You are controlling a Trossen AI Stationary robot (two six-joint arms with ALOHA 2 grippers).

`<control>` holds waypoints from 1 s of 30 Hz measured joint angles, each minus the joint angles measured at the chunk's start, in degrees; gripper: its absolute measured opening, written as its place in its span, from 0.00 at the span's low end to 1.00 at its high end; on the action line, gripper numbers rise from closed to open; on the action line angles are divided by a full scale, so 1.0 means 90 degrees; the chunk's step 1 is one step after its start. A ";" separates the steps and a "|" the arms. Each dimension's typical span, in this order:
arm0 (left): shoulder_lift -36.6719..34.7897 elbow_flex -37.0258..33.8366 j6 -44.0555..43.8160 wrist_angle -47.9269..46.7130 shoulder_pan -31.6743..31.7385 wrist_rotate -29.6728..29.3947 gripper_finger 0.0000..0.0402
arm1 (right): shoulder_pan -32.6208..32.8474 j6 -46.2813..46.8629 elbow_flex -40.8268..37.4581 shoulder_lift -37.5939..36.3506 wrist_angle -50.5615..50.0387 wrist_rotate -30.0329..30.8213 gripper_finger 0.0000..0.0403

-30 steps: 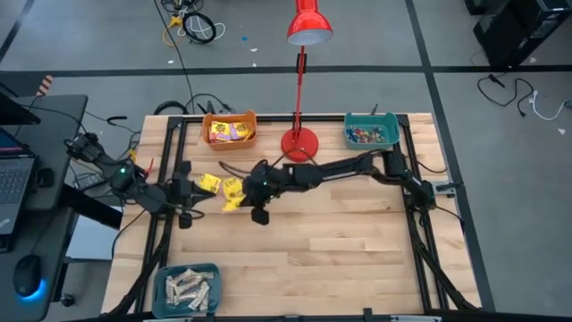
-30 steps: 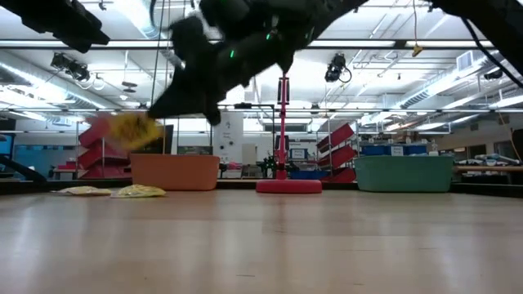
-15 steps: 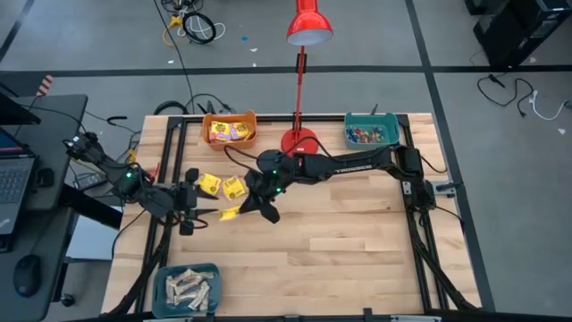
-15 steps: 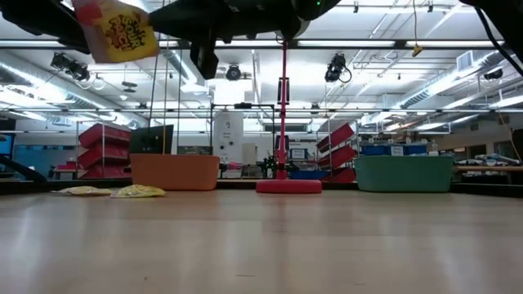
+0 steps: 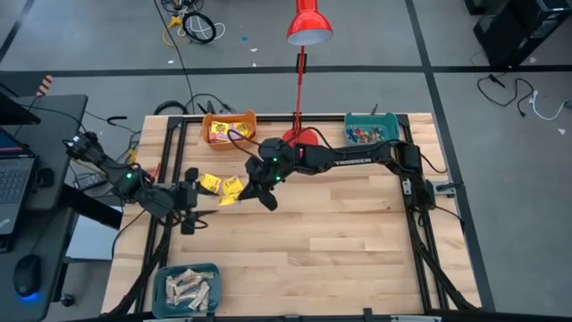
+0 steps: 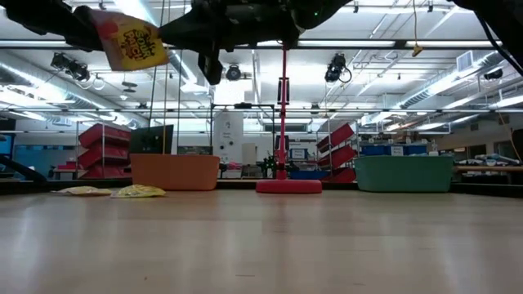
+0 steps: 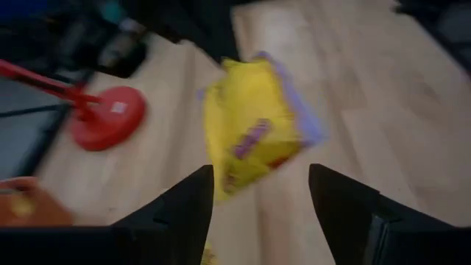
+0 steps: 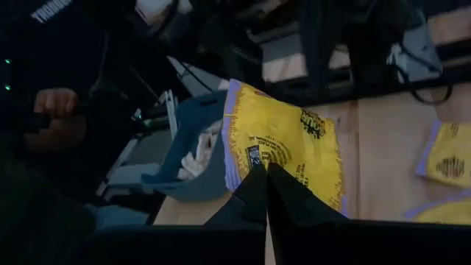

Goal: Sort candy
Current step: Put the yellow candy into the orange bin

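A yellow packet [image 8: 283, 158] is pinched between the closed fingers of the right gripper [image 5: 239, 199] and held up in the air, over the left-centre part of the table [image 5: 340, 241]. The left gripper [image 5: 214, 211] is seen just beside it with its fingers part open and the packet at their tips.

2 more yellow packets [image 5: 209, 183] are left lying flat on the wood near the grippers. Some yellow packets are already gathered in the orange bin [image 5: 230, 128] at the far edge, small coloured pieces in the teal bin [image 5: 372, 131] at the far right, and pale bars in the blue-grey bin [image 5: 188, 288] at the near left corner. The sorting is judged to be mostly done, with 3 yellow packets still to be binned.
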 joint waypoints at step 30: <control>0.0206 0.0000 -0.1577 -0.0753 0.0000 -0.0709 0.03 | 0.0105 -0.2579 0.0001 -0.0152 -0.0043 0.1254 0.10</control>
